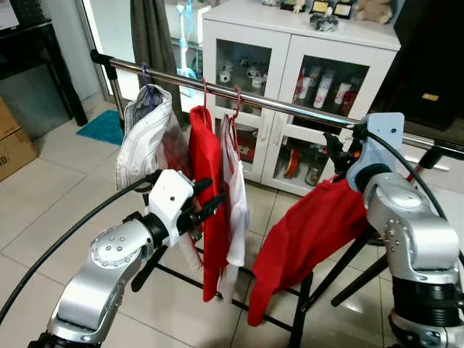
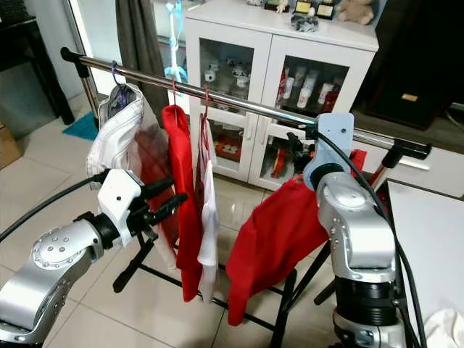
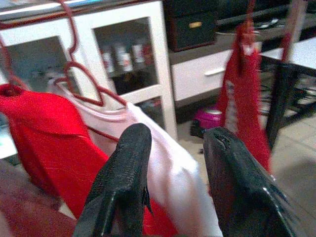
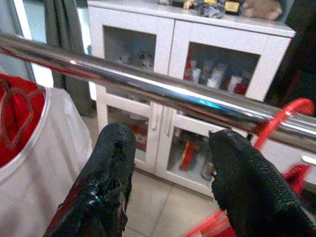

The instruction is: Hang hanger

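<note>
A silver rail (image 1: 290,105) runs across a clothes rack. A red garment (image 1: 304,232) hangs below its right part, and the red hanger's hook (image 4: 291,111) lies over the rail. My right gripper (image 1: 337,147) is open just under the rail, beside that hook, with nothing between its fingers (image 4: 106,168). Further left hang a grey-white jacket (image 1: 145,138), a red shirt (image 1: 206,167) and a white shirt (image 1: 235,203), each on its own hanger. My left gripper (image 1: 209,199) is open and empty, level with the middle of the red shirt and close in front of it.
Behind the rack stands a white cabinet (image 1: 290,43) with glass doors. The rack's black legs (image 1: 301,304) spread over the tiled floor. A teal mat (image 1: 101,127) and a cardboard box (image 1: 11,141) lie at the left, and a white tabletop (image 2: 435,239) at the right.
</note>
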Robot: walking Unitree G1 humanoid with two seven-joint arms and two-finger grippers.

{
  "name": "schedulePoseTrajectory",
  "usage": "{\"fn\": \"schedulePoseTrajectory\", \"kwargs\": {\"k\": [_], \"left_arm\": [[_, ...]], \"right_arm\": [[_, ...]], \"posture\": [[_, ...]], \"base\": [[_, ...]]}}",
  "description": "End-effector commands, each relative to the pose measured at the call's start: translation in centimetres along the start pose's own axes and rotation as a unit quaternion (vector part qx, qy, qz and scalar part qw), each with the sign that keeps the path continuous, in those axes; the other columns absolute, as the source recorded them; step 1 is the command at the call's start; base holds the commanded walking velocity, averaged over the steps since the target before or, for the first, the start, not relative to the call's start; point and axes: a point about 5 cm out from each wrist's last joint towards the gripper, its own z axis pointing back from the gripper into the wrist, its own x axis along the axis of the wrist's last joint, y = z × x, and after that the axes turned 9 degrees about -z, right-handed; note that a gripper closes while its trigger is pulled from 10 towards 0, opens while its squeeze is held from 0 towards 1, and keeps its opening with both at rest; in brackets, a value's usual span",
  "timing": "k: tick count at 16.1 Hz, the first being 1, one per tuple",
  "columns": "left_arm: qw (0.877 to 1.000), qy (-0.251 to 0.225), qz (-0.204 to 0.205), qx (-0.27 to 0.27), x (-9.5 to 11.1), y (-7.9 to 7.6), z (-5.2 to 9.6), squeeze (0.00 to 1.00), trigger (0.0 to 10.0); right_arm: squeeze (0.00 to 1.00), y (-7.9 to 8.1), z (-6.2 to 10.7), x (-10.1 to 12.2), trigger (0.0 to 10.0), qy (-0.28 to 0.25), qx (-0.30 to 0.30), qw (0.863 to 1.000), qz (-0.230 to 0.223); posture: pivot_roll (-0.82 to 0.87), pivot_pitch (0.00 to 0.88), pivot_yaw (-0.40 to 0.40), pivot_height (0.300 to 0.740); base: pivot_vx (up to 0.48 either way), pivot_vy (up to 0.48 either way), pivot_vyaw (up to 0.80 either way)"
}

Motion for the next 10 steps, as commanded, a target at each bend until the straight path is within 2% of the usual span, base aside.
{"fn": "schedulePoseTrajectory", "kwargs": {"k": [1, 3, 4, 5, 6, 7, 10], "left_arm": [[1.0, -0.007, -0.004, -0.015, 0.4, -0.2, 0.0, 0.0, 10.0], [1.0, -0.007, -0.005, -0.026, 0.4, -0.3, 0.2, 0.0, 10.0], [0.999, -0.005, -0.009, -0.038, 0.4, -0.4, 0.4, 0.0, 10.0], [0.999, -0.005, -0.01, -0.042, 0.4, -0.4, 0.5, 0.0, 10.0], [0.999, -0.004, -0.01, -0.044, 0.4, -0.5, 0.5, 0.0, 10.0], [0.999, -0.003, -0.011, -0.047, 0.3, -0.5, 0.6, 0.0, 10.0], [0.999, -0.001, -0.012, -0.052, 0.3, -0.8, 0.7, 0.0, 10.0]], "right_arm": [[1.0, -0.5, 0.5, 0.1, 10.0, 0.01, -0.014, 1.0, 0.003], [1.0, -0.9, 0.9, -0.2, 10.0, 0.028, -0.031, 0.999, 0.01], [1.0, -1.9, 0.8, -1.0, 10.0, 0.056, -0.062, 0.996, 0.011], [1.0, -2.2, 0.4, -1.4, 10.0, 0.068, -0.071, 0.995, 0.01], [0.35, -2.3, -0.1, -1.6, 10.0, 0.075, -0.075, 0.994, 0.005], [0.0, -2.6, -0.8, -1.8, 10.0, 0.078, -0.086, 0.993, -0.006], [0.0, -3.7, -2.3, -2.3, 10.0, 0.09, -0.118, 0.989, -0.028]], "posture": [[-0.08, 0.0, -0.055, 0.74], [-0.08, 0.0, -0.055, 0.74], [-0.08, 0.0, -0.055, 0.74], [-0.08, 0.0, -0.06, 0.74], [-0.08, 0.0, -0.065, 0.74], [-0.08, 0.0, -0.067, 0.74], [-0.06, 0.0, -0.083, 0.74]], "base": [[0.0, 0.0, 0.0], [0.0, 0.0, 0.0], [0.0, 0.0, 0.0], [0.0, 0.0, 0.0], [0.0, 0.0, 0.0], [0.0, 0.0, 0.0], [0.0, 0.0, 0.0]]}}
